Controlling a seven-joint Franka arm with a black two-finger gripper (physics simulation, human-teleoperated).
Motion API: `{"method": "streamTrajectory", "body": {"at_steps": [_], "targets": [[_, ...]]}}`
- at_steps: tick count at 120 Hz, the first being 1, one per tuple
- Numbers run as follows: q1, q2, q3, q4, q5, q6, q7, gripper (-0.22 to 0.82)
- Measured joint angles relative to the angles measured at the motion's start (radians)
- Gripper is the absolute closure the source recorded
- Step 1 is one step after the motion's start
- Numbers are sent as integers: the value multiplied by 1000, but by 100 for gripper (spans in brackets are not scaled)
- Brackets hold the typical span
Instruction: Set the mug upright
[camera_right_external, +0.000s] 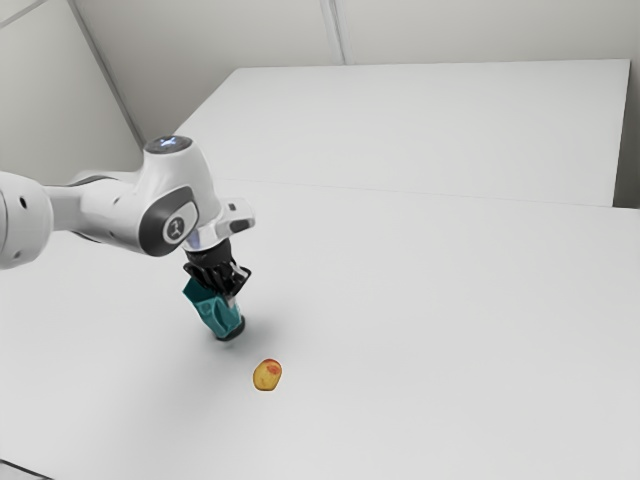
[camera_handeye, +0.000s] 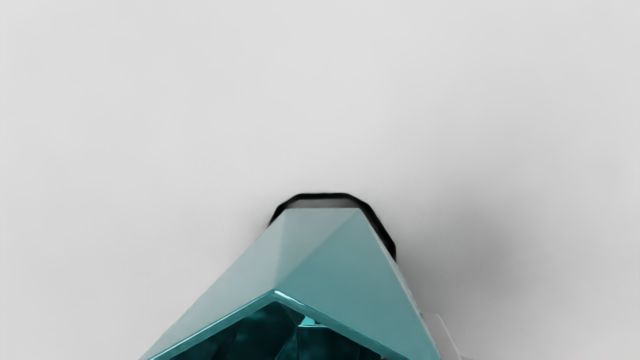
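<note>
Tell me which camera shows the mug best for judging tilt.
Exterior view: it shows the mug side-on, leaning, down to its dark base. The wrist view gives a close look at the pale teal facets, rim and interior, but the frame edge crops it.

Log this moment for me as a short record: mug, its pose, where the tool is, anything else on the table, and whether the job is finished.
object: teal faceted mug with a black base
pose: tilted, base low, mouth raised toward the exterior view's left
base on table: contact not certain
tool: at the mug's upper part; grip not clear
other object: yellow-and-red fruit, resting on the white table, apart from the mug
upright: not yet
</note>
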Motion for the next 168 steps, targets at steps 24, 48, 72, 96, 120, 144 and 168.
{"method": "streamTrajectory", "body": {"at_steps": [24, 48, 72, 96, 120, 144, 168], "targets": [[-3, 9, 0, -1, 5, 1, -15, 77], [-6, 10, 0, -2, 6, 0, -26, 77], [-7, 9, 0, -4, 2, 0, -33, 72], [-9, -1, 0, -3, -6, 0, -37, 65], [-6, -23, 0, -2, -9, -1, -39, 50], [-9, -54, 0, -3, -10, -5, -41, 20], [-20, -100, 0, 4, -11, -22, -41, 9]]}}
